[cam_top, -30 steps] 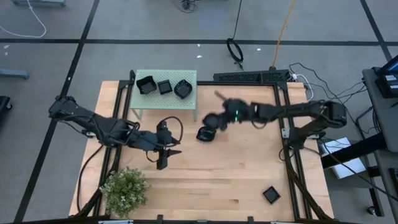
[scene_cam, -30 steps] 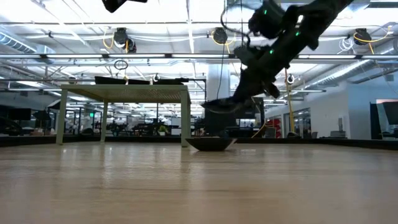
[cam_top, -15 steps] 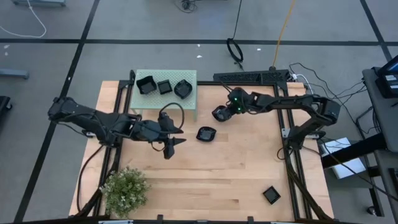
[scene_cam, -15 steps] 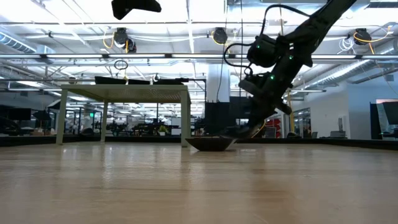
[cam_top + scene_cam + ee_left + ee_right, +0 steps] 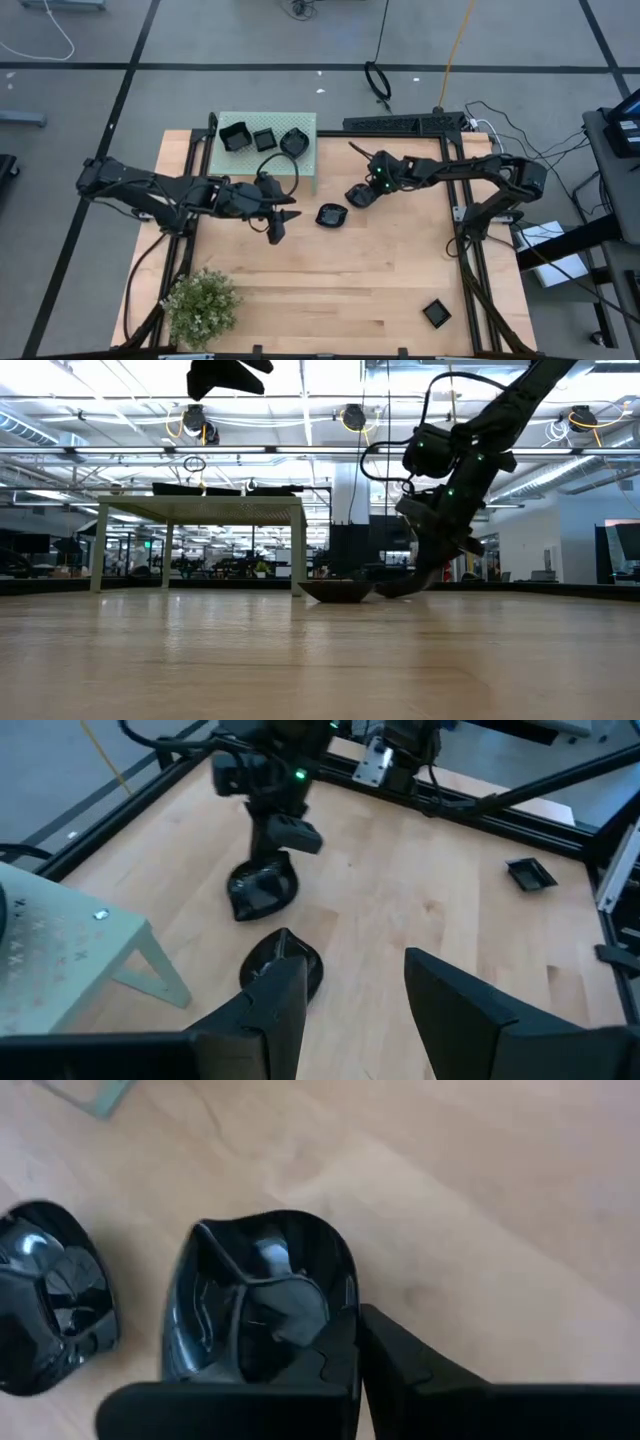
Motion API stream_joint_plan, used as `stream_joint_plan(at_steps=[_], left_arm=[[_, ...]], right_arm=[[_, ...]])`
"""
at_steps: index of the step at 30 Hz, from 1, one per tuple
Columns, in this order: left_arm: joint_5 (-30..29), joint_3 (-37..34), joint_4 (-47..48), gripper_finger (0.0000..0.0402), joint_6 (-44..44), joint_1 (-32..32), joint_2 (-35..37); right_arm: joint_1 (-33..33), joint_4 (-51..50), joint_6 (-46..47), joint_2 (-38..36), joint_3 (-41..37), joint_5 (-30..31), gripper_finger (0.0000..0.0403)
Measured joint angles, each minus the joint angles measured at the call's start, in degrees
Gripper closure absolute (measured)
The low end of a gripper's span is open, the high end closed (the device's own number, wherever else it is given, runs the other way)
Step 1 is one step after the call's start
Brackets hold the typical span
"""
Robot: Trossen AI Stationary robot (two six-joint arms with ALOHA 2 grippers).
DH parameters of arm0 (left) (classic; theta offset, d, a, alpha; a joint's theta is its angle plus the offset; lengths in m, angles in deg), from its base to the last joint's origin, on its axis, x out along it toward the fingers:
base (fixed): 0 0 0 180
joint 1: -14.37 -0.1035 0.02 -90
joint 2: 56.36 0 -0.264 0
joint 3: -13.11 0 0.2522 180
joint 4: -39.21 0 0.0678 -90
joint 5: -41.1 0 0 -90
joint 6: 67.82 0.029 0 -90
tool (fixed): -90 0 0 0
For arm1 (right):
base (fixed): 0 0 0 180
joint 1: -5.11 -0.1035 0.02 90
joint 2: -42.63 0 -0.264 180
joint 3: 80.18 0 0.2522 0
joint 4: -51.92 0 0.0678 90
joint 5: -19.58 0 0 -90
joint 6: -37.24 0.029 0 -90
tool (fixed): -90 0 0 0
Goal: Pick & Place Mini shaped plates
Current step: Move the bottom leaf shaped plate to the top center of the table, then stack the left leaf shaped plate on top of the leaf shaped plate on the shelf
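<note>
A potted plant [image 5: 201, 303] stands at the table's [image 5: 330, 290] front left corner. Behind it, at the back left corner, a pale green stand [image 5: 302, 168] carries three black dishes [image 5: 264, 139] in a row: a square one, a smaller square one and a wavy-rimmed one.

The left gripper [image 5: 279, 227] hangs above the wood in front of the stand's front edge, toward the table's middle, with its fingers [image 5: 262, 1010] spread apart and nothing between them. In the low view it shows only at the very top [image 5: 228, 374], high over the surface.

Just beyond it, near the middle of the table, a leaf-shaped dish [image 5: 331, 215] lies flat on the wood; the low view shows it as a shallow dark bowl [image 5: 336, 591] sitting on the surface.

Just to its right and slightly toward the back edge, the right gripper [image 5: 357, 196] is low over the table, its fingers clamped on the rim of a second wavy dish [image 5: 255, 1315]. This held dish [image 5: 263, 889] tilts, with its lower edge at or very near the wood; whether it touches cannot be told. The two dishes are close but apart.

Far off at the front right corner, a small square dish [image 5: 436, 313] lies alone on the wood.
</note>
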Motion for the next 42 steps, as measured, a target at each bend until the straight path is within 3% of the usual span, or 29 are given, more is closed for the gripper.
stream_joint_plan(at_steps=[4,10,15,20,29,42], left_arm=[[-0.04,0.0,0.01,0.0229,-0.64,-1.42,0.0],[-0.02,0.0,0.05,0.0229,0.25,-2.76,-0.04],[0.04,0.0,0.13,0.0229,6.52,-2.72,-2.61],[0.02,0.0,-0.85,0.0229,16.26,-2.46,-9.22],[0.02,-0.02,-11.08,0.0229,36.01,-3.27,-24.0],[5.03,-0.02,-17.37,0.0229,37.71,-7.65,-37.75]], right_arm=[[-0.37,0.41,1.76,0.0,-1.08,-0.08,0.0372],[-0.38,0.56,0.65,-0.02,-1.08,-0.2,0.0292],[-0.48,-0.31,-2.86,-3.63,-1.1,-0.25,0.0253],[-0.87,-2.54,-7.15,-11.5,-1.1,-0.25,0.0255],[-3.84,-5.69,-9.82,-25.0,-1.1,-0.25,0.0263],[-5.29,-5.51,-9.49,-28.87,-1.1,0.12,0.0261]])
